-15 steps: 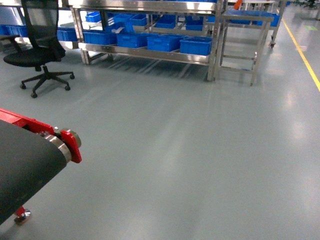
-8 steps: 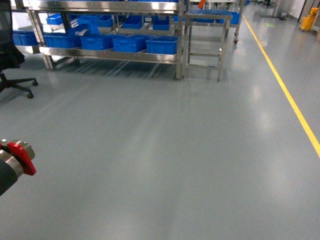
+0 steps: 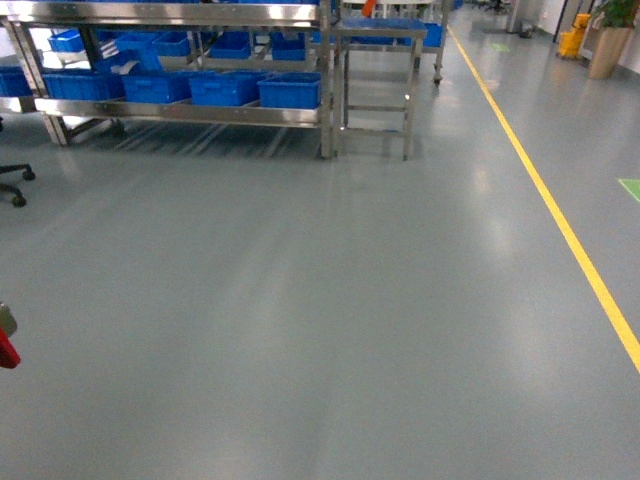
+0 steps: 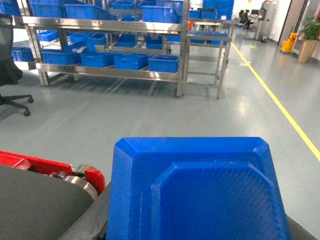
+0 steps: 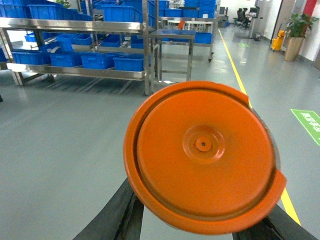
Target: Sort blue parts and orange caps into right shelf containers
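Steel shelf at far side of grey floor; blue containers lined on its lower tier. Left pincer holds blue part, filling left wrist view, well short of shelf. Right pincer holds orange cap, flat face toward camera. Yellow line runs right of shelf.

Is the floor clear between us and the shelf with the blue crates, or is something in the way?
Nothing visible blocks it: bare grey floor runs up to the shelf holding the crates. The yellow line lies off to the right.
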Robot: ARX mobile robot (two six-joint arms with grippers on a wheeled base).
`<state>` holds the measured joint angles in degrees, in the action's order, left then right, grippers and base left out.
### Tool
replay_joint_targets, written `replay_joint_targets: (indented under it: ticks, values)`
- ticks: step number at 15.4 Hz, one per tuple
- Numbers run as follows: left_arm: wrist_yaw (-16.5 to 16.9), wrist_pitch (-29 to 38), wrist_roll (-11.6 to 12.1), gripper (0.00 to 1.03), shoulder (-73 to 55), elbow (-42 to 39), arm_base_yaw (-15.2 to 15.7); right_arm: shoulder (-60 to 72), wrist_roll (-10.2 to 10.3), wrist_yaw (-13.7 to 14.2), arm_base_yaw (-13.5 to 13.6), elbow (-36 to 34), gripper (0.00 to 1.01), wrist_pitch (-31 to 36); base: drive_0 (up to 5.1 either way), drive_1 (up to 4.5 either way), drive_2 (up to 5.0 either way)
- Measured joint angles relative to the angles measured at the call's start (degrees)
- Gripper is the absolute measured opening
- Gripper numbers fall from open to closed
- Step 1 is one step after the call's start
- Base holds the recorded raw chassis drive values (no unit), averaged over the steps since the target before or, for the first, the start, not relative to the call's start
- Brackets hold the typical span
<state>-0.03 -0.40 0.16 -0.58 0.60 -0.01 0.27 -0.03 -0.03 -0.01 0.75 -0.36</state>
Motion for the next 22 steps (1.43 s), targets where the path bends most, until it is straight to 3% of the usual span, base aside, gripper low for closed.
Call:
replay_joint_targets:
  ticks: [18, 22]
  values:
    - [-0.1, -0.1, 0.0, 0.43, 0.0, 0.0, 0.0, 0.0, 0.0, 0.0, 0.0, 0.0, 0.42, 0.1, -1.6, -1.59, -1.6]
    - [0.0, 0.0, 0.0, 0.43, 0.0, 0.0, 0.0, 0.0, 0.0, 0.0, 0.0, 0.0, 0.42, -0.1, 0.1, 4.35, -4.1]
